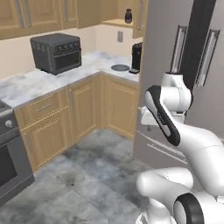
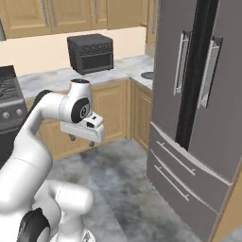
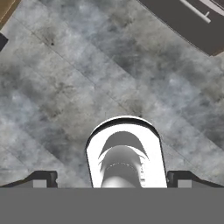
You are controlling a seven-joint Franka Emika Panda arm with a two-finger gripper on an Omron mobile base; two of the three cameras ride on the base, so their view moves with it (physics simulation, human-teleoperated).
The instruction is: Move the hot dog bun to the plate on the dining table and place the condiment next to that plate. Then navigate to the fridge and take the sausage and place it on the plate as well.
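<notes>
The gripper (image 3: 112,183) is seen nearest, at 6 o'clock in the hand view, with its two dark fingertips (image 3: 43,178) set wide apart and nothing held between them; it is pointed down at the grey mottled floor (image 3: 65,87). In the right base view the gripper (image 2: 81,138) hangs under the white hand at about 9 o'clock of the fridge (image 2: 198,118).

The fridge is shown as a tall grey stainless-steel unit with double upper doors, each fitted with a long vertical handle (image 2: 179,64), and drawers below carrying horizontal bars. A dark gap is visible between the two upper doors. In the left base view the fridge (image 1: 162,39) is placed at 1 o'clock, beyond the arm.

Outward, wood cabinets under a marble counter (image 1: 39,81) are seen at 10 o'clock, with a black toaster oven (image 1: 57,52) set on it, a dark round plate (image 1: 120,67) and a black appliance (image 1: 136,56) near the fridge.
</notes>
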